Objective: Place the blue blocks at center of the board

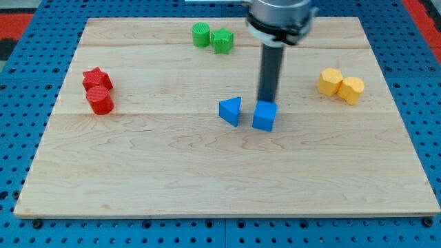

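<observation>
A blue triangular block (pixel 231 110) and a blue cube (pixel 264 116) sit side by side near the middle of the wooden board (pixel 172 172), a small gap between them. My dark rod comes down from the view's top. My tip (pixel 266 101) stands right behind the blue cube, at its top edge in the view, touching or nearly touching it. The triangle lies to the view's left of my tip.
A green cylinder (pixel 200 34) and a green star-like block (pixel 222 40) sit at the view's top. A red star (pixel 96 78) and red cylinder (pixel 100 100) sit at the left. Two yellow blocks (pixel 330 81) (pixel 352 89) sit at the right.
</observation>
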